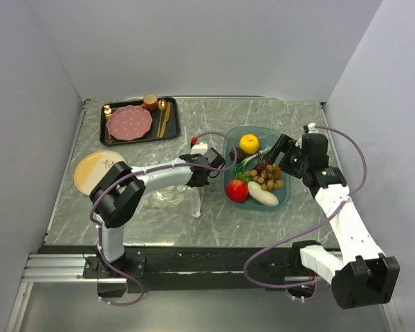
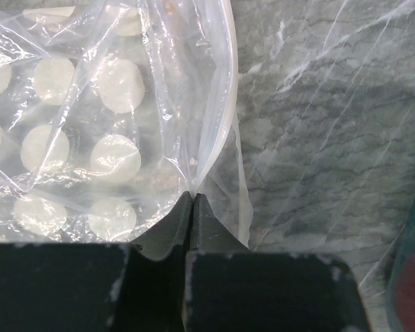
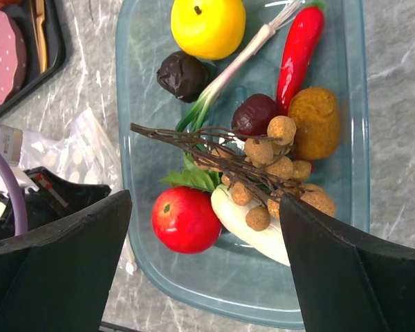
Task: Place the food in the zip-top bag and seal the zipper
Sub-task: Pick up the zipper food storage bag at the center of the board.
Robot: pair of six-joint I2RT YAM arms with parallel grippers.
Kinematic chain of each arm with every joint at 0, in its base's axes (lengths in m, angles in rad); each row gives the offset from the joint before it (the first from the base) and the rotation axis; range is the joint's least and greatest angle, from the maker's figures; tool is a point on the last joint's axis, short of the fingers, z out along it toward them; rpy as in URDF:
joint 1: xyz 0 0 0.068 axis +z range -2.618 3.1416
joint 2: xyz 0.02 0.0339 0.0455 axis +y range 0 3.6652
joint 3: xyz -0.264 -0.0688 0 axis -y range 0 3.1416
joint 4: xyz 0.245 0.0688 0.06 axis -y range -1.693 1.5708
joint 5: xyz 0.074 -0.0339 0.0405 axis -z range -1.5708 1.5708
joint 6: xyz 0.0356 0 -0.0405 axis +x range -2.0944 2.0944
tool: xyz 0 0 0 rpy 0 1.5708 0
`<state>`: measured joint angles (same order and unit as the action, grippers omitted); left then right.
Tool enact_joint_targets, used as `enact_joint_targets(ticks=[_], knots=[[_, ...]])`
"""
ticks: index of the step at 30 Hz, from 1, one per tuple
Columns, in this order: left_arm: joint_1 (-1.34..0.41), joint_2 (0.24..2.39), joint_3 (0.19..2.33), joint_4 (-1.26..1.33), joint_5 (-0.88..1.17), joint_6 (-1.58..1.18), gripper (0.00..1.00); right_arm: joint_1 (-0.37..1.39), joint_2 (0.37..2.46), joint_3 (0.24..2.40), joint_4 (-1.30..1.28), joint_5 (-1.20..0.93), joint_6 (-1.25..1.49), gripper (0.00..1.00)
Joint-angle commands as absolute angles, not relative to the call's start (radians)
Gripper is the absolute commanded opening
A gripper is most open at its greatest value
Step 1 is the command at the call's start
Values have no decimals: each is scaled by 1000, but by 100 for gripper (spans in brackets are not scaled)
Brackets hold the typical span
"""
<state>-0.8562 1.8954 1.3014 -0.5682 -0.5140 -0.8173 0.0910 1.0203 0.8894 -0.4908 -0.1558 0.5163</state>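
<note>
**First inspector:** We count two grippers. The left gripper (image 2: 192, 205) has its jaws pressed together, pinching the edge of the one zip-top bag (image 2: 90, 138) close to its zipper (image 2: 228, 90). The right gripper (image 3: 206, 200) is spread wide above the one teal tray (image 3: 135, 138).

**Second inspector:** We concur. All the food lies in that tray. We tally one red apple (image 3: 185, 219), one yellow fruit (image 3: 207, 26), one red chili (image 3: 299, 52), one white oblong piece (image 3: 252, 232), one brown nut cluster (image 3: 277, 155), one sprig of green leaves (image 3: 194, 178), one spring onion (image 3: 228, 69), two dark round pieces (image 3: 183, 75) and one ochre lump (image 3: 315, 123).

**First inspector:** The left wrist view best shows the pinch and the bag's pale dots. The right wrist view best lets us tell the foods apart.

**Second inspector:** The top view shows one black tray (image 1: 104, 131) at the far left of the desk (image 1: 297, 117), carrying one pink plate (image 1: 129, 122) and one brown cup (image 1: 150, 102). It also shows one yellow plate (image 1: 97, 171) beside the left arm. There the bag sits just left of the teal tray.
</note>
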Motion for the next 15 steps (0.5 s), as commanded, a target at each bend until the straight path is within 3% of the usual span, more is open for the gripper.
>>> enact_joint_targets(ticks=[1, 9, 15], knots=[[-864, 1852, 1361, -617, -560, -836, 1, 84, 1026, 876, -440, -187, 526, 94], [-864, 1789, 1365, -626, -561, -835, 1, 84, 1058, 894, -448, -211, 522, 92], [-864, 1746, 1371, -638, -574, -841, 1, 86, 994, 801, -276, -518, 549, 82]])
